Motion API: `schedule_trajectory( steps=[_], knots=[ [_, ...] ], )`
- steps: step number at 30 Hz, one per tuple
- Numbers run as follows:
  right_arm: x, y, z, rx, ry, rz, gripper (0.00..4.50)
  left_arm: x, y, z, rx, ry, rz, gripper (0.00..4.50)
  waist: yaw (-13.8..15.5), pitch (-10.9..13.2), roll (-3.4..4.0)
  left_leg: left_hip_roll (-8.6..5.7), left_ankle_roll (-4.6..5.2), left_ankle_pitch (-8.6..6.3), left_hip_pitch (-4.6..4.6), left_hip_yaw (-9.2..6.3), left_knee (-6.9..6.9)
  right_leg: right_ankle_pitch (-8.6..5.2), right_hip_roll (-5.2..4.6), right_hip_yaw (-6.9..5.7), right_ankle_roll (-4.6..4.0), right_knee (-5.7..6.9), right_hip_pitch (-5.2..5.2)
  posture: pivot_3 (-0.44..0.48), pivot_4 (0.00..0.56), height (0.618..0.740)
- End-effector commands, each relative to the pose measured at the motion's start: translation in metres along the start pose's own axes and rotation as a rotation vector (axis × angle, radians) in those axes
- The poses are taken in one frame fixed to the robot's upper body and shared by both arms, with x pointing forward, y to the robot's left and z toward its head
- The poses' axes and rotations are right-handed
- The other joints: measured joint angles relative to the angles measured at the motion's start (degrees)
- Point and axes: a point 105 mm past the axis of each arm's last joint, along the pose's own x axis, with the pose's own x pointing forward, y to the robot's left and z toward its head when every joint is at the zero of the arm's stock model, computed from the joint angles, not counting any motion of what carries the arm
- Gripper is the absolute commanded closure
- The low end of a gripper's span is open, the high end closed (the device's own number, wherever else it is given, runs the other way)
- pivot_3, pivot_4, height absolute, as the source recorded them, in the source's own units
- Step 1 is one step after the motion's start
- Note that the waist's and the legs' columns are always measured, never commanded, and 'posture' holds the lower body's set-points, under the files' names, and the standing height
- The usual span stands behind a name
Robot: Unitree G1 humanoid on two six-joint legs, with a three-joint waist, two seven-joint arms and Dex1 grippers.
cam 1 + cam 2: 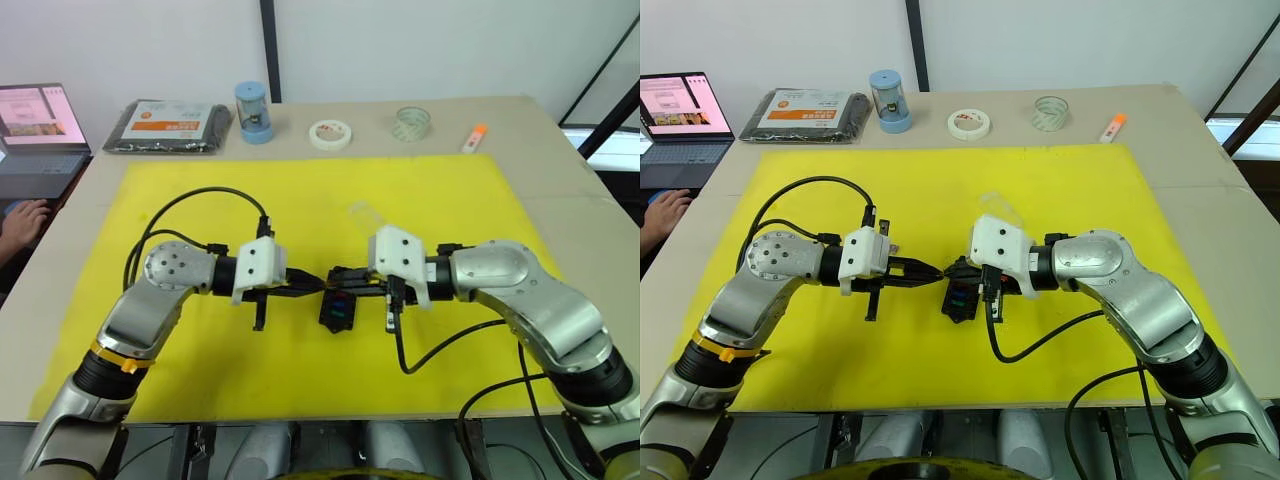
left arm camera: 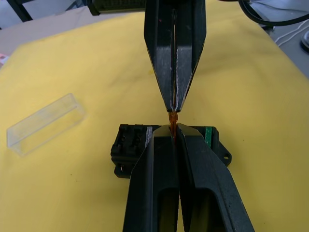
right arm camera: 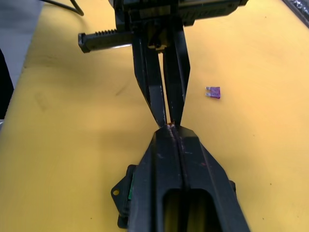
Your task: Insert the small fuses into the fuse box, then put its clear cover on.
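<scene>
The black fuse box [image 1: 338,308] lies on the yellow mat [image 1: 300,190], with blue and green fuses in its slots. Just above it my left gripper [image 1: 318,284] and right gripper [image 1: 334,281] meet tip to tip. Both are shut on a small amber fuse [image 2: 172,119] pinched between their points. A purple fuse [image 3: 213,92] lies loose on the mat beside the left arm. The clear cover [image 1: 362,213] rests on the mat just behind the right gripper, seen too as the clear cover [image 2: 46,123] beside the box.
Along the table's far edge sit a black packet with an orange label [image 1: 170,125], a blue cylinder [image 1: 254,112], a white tape roll [image 1: 330,133], a clear tape roll [image 1: 411,123] and an orange-tipped stick [image 1: 474,137]. A laptop [image 1: 35,135] and a person's hand [image 1: 25,220] are at far left.
</scene>
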Motion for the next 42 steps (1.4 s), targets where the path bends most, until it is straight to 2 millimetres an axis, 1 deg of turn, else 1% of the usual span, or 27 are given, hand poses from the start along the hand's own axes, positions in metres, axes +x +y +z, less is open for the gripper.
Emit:
schedule_trajectory(
  steps=[1,12,15,17,18,19,26,32,35,37,38,39,42],
  knots=[
    [-0.002,-0.002,0.008,-0.027,-0.022,-0.008,4.46,-0.004,0.003,0.013,0.043,-0.026,0.012,4.50,0.0,0.0,0.00,0.00,0.00,0.00,0.00,0.00,0.00,0.00,0.00,0.00,0.00,0.00,0.00,0.000,0.150,0.740],
    [-0.005,-0.005,0.011,-0.018,-0.032,-0.012,4.46,-0.005,0.004,0.013,0.037,-0.025,0.016,4.50,0.0,0.0,0.00,0.00,0.00,0.00,0.00,0.00,0.00,0.00,0.00,0.00,0.00,0.00,0.00,0.000,0.150,0.740],
    [-0.006,-0.005,0.011,-0.010,-0.032,-0.011,3.82,-0.005,0.005,0.013,0.038,-0.026,0.019,4.50,0.0,0.0,0.00,0.00,0.00,0.00,0.00,0.00,0.00,0.00,0.00,0.00,0.00,0.00,0.00,0.000,0.150,0.740],
    [-0.006,-0.005,0.010,-0.010,-0.028,-0.009,3.15,-0.005,0.005,0.013,0.039,-0.028,0.020,4.50,0.0,0.0,0.00,0.00,0.00,0.00,0.00,0.00,0.00,0.00,0.00,0.00,0.00,0.00,0.00,0.000,0.150,0.740],
    [-0.006,-0.005,0.009,-0.012,-0.022,-0.009,2.93,-0.005,0.005,0.014,0.040,-0.029,0.020,4.50,0.0,0.0,0.00,0.00,0.00,0.00,0.00,0.00,0.00,0.00,0.00,0.00,0.00,0.00,0.00,0.000,0.150,0.740],
    [-0.006,-0.004,0.007,-0.012,-0.017,-0.008,2.50,-0.004,0.005,0.014,0.040,-0.031,0.019,4.50,0.0,0.0,0.00,0.00,0.00,0.00,0.00,0.00,0.00,0.00,0.00,0.00,0.00,0.00,0.00,0.000,0.150,0.740],
    [-0.004,-0.006,0.002,-0.003,-0.010,-0.019,2.50,-0.003,0.005,0.019,0.039,-0.049,0.012,4.50,0.0,0.0,0.00,0.00,0.00,0.00,0.00,0.00,0.00,0.00,0.00,0.00,0.00,0.00,0.00,0.000,0.150,0.740],
    [-0.004,-0.006,-0.003,-0.002,-0.006,-0.018,2.50,-0.004,0.004,0.019,0.037,-0.049,0.015,4.50,0.0,0.0,0.00,0.00,0.00,0.00,0.00,0.00,0.00,0.00,0.00,0.00,0.00,0.00,0.00,0.000,0.150,0.740],
    [-0.004,-0.006,-0.002,-0.003,-0.015,-0.020,3.13,-0.004,0.003,0.017,0.035,-0.045,0.016,4.50,0.0,0.0,0.00,0.00,0.00,0.00,0.00,0.00,0.00,0.00,0.00,0.00,0.00,0.00,0.00,0.000,0.150,0.740],
    [-0.004,-0.006,-0.001,-0.004,-0.022,-0.017,3.76,-0.005,0.002,0.015,0.034,-0.040,0.014,4.50,0.0,0.0,0.00,0.00,0.00,0.00,0.00,0.00,0.00,0.00,0.00,0.00,0.00,0.00,0.00,0.000,0.150,0.740],
    [-0.005,-0.006,0.000,-0.005,-0.024,-0.017,4.19,-0.005,0.002,0.014,0.034,-0.039,0.014,4.50,0.0,0.0,0.00,0.00,0.00,0.00,0.00,0.00,0.00,0.00,0.00,0.00,0.00,0.00,0.00,0.000,0.150,0.740],
    [-0.004,-0.006,0.000,-0.005,-0.027,-0.013,4.49,-0.005,0.002,0.014,0.033,-0.037,0.015,4.50,0.0,0.0,0.00,0.00,0.00,0.00,0.00,0.00,0.00,0.00,0.00,0.00,0.00,0.00,0.00,0.000,0.150,0.740],
    [-0.004,-0.004,0.002,-0.008,-0.031,-0.006,4.49,-0.006,0.001,0.012,0.032,-0.034,0.015,4.50,0.0,0.0,0.00,0.00,0.00,0.00,0.00,0.00,0.00,0.00,0.00,0.00,0.00,0.00,0.00,0.000,0.150,0.740]
  ],
)
